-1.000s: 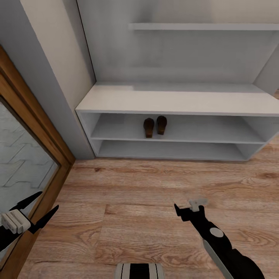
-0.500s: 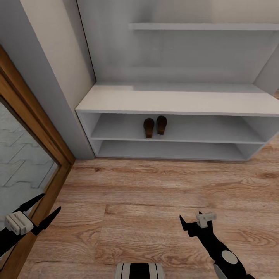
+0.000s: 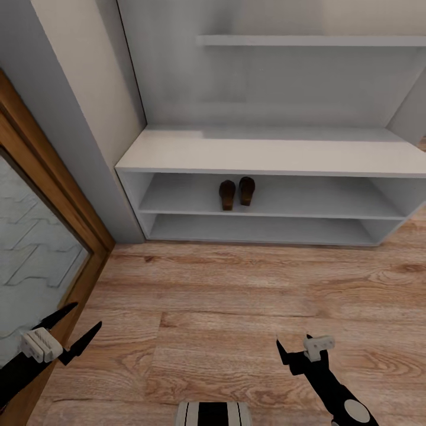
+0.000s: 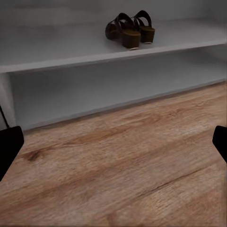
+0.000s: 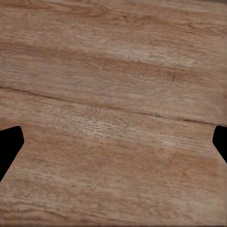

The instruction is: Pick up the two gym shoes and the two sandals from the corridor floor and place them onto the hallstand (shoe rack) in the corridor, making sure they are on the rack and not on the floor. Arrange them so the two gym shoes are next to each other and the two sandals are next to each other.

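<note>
Head view first — what takes up the most room?
— The corridor floor, wood-grain planks across the lower half, and the hallstand at twelve o'clock, white-grey, with a thick flat top, two shallow tiers, a tall back panel and a high shelf.

And at nine o'clock?
— A wooden door frame with patterned glass, running down beside a grey wall.

Where are the task's things?
— The two sandals stand side by side on the upper tier, slightly left of its middle, close together. The left wrist camera sees them too, dark brown with tan footbeds, on that shelf and above the floor.

The arms?
— The left gripper hangs over the floor at eight o'clock, its fingers spread wide with nothing between them. The right gripper hangs at five o'clock; its wrist camera shows the dark fingertips far apart over bare planks, likewise empty.
</note>
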